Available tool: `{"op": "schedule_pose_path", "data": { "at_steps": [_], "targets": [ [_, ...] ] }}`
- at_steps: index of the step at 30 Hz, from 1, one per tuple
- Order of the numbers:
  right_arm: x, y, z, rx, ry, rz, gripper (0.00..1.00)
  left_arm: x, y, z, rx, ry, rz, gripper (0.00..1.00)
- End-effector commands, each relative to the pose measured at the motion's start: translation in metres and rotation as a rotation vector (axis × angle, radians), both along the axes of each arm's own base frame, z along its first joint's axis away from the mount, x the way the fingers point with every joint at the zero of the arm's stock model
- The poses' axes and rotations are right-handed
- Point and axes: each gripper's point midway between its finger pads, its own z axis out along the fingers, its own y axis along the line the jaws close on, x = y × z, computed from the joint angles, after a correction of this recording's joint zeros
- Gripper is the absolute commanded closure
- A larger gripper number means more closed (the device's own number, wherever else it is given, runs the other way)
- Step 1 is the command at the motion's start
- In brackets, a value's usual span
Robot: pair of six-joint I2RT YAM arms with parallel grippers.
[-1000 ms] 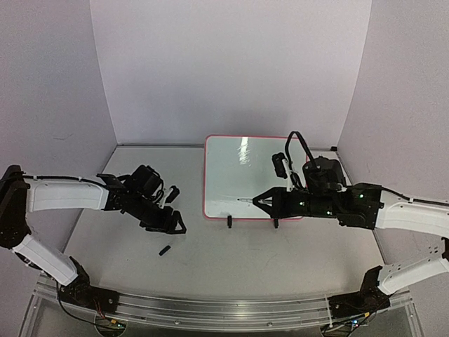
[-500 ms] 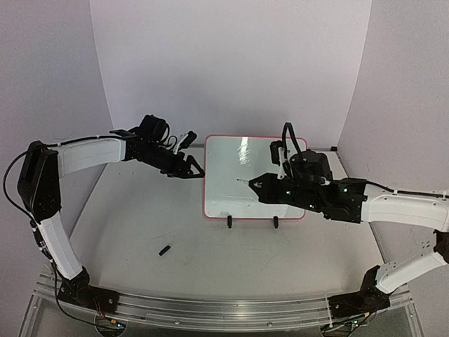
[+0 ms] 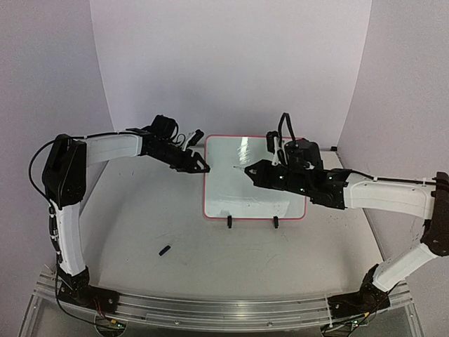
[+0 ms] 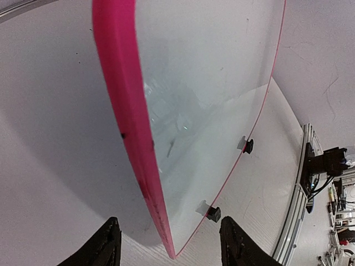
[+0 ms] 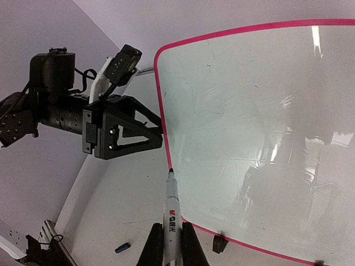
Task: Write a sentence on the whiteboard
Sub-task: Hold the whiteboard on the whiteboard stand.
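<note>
The whiteboard (image 3: 231, 196), white with a pink-red rim, stands on two black clip feet (image 3: 229, 222) at mid-table. No blue writing shows on it, only faint smudges. My right gripper (image 3: 258, 174) is shut on a white marker (image 5: 171, 213), uncapped, whose tip (image 5: 170, 170) points at the board's left rim. I cannot tell whether the tip touches. My left gripper (image 3: 200, 167) is open, with its jaws on either side of the board's left edge (image 4: 130, 138). In the left wrist view the gripper (image 4: 172, 246) holds nothing.
A small dark blue marker cap (image 3: 164, 250) lies on the table in front of the board's left side and also shows in the right wrist view (image 5: 122, 247). White walls enclose the table at the back and both sides. A metal rail (image 3: 224, 309) runs along the near edge.
</note>
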Motion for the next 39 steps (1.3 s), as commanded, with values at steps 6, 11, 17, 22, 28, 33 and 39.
{"op": "schedule_pose_path", "data": {
  "at_steps": [6,11,17,22,28,33,39],
  "targets": [
    [0.018,0.025,0.026,0.074,-0.064,0.063,1.00,0.018,-0.005,0.026,-0.089,-0.092,-0.073,0.56],
    [0.030,0.029,0.025,0.044,-0.089,0.040,1.00,0.010,-0.011,0.026,-0.133,-0.069,-0.128,0.64],
    [0.044,0.038,0.024,0.015,-0.106,0.024,1.00,0.007,-0.012,0.024,-0.140,-0.083,-0.161,0.73],
    [0.052,0.046,0.024,0.005,-0.118,0.020,1.00,0.001,-0.009,0.019,-0.122,-0.098,-0.176,0.86],
    [0.053,0.054,0.025,0.003,-0.126,0.035,1.00,-0.010,-0.002,0.009,-0.091,-0.123,-0.190,0.99],
    [0.050,0.056,0.026,-0.009,-0.140,0.031,1.00,-0.023,0.001,0.004,-0.074,-0.147,-0.194,1.00],
    [0.052,0.059,0.031,-0.020,-0.186,-0.020,1.00,-0.033,0.000,0.003,-0.064,-0.168,-0.197,1.00]
  ]
}}
